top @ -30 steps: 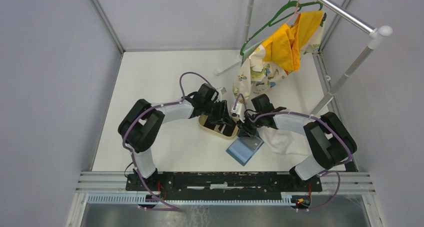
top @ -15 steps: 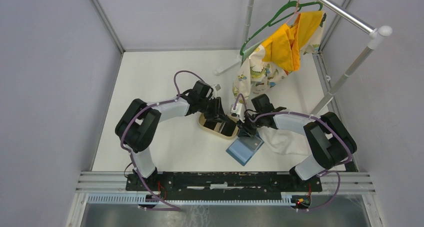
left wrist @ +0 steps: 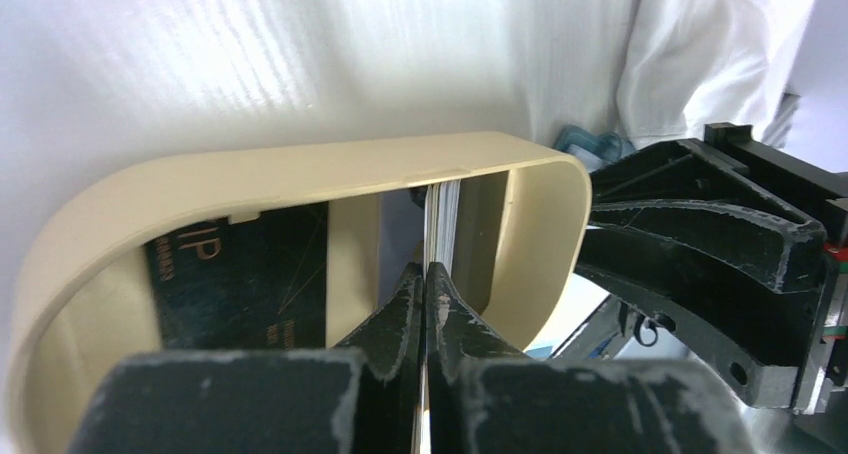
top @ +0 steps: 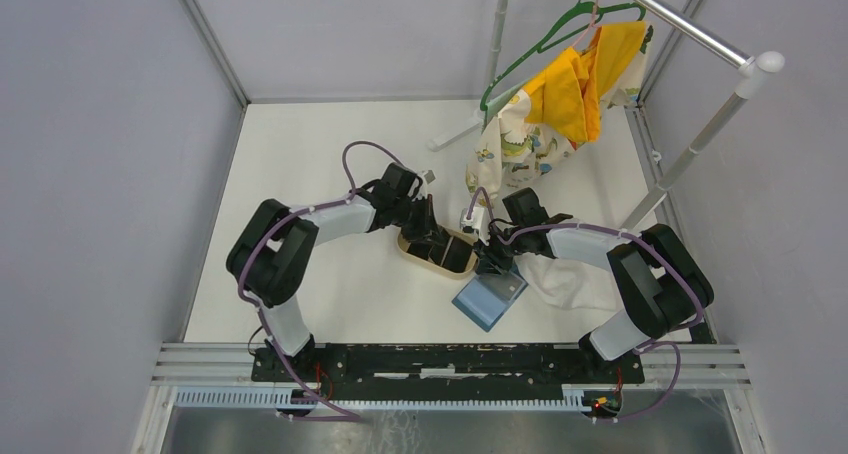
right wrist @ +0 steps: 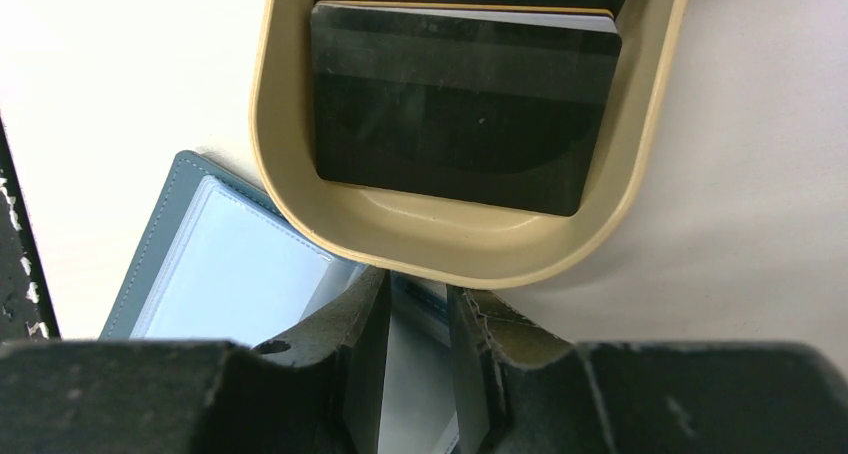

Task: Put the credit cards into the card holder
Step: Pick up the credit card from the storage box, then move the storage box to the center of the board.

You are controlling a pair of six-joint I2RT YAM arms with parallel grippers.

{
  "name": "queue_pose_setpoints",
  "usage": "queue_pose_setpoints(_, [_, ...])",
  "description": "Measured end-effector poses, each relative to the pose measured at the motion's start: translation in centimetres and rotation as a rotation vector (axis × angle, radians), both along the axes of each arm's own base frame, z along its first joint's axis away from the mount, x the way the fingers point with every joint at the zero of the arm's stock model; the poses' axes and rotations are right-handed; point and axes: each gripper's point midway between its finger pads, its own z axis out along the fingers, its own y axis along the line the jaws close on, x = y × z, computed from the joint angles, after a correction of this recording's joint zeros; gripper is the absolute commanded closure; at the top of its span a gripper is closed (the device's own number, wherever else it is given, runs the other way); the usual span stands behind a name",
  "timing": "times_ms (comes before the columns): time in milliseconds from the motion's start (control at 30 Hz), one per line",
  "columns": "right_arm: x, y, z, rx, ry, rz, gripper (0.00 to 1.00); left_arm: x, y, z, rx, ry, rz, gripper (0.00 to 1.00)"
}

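The tan oval tray (top: 441, 267) holds black credit cards (right wrist: 460, 104); one with gold letters lies flat in the left wrist view (left wrist: 240, 289). My left gripper (top: 432, 232) is over the tray, shut on a thin pale card (left wrist: 442, 209) held edge-on between its fingertips (left wrist: 427, 269). The blue card holder (top: 490, 299) lies open next to the tray's near end, its clear pockets showing (right wrist: 230, 274). My right gripper (top: 494, 262) sits at the holder's far edge, its jaws narrowly apart with nothing between them.
A white cloth (top: 570, 279) lies under the right forearm. A clothes rack (top: 700, 34) stands at the back right with a yellow and patterned garment (top: 575, 84) on a green hanger. Grey walls enclose the white table.
My left gripper has drawn back a little to the left over the tray with the card in it. The right gripper and the card holder have not moved.
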Motion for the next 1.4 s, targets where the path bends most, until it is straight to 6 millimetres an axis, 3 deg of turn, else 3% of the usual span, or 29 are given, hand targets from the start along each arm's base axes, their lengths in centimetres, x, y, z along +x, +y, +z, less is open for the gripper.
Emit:
queue_pose_setpoints(167, [0.2, -0.1, 0.0, -0.006, -0.012, 0.004, 0.66, 0.6, 1.3, 0.9, 0.058, -0.065, 0.034, 0.98])
queue_pose_setpoints(367, [0.8, -0.5, 1.0, -0.021, -0.082, 0.016, 0.63, 1.2, 2.8, 4.2, 0.076, -0.201, 0.073, 0.98])
queue_pose_setpoints(600, [0.8, -0.6, 3.5, 0.001, -0.203, 0.098, 0.63, -0.1, 3.9, 8.4, -0.01, -0.349, 0.086, 0.98])
queue_pose_setpoints(800, [-0.5, -0.4, 4.6, 0.032, -0.265, 0.225, 0.66, -1.5, 4.6, 10.3, -0.078, -0.429, 0.087, 0.98])
queue_pose_setpoints(1000, [-0.2, 0.2, 3.3, -0.037, -0.279, 0.228, 0.67, -2.1, 5.6, 12.8, -0.12, -0.519, 0.118, 0.98])
queue_pose_setpoints(1167, [1.4, 2.3, 2.5, -0.113, -0.27, 0.21, 0.68, -2.7, 6.3, 14.3, -0.148, -0.574, 0.137, 0.98])
queue_pose_setpoints(1400, [8.1, 9.5, 6.2, -0.02, -0.352, 0.104, 0.65, -3.7, 7.1, 13.7, -0.172, -0.611, 0.149, 0.98])
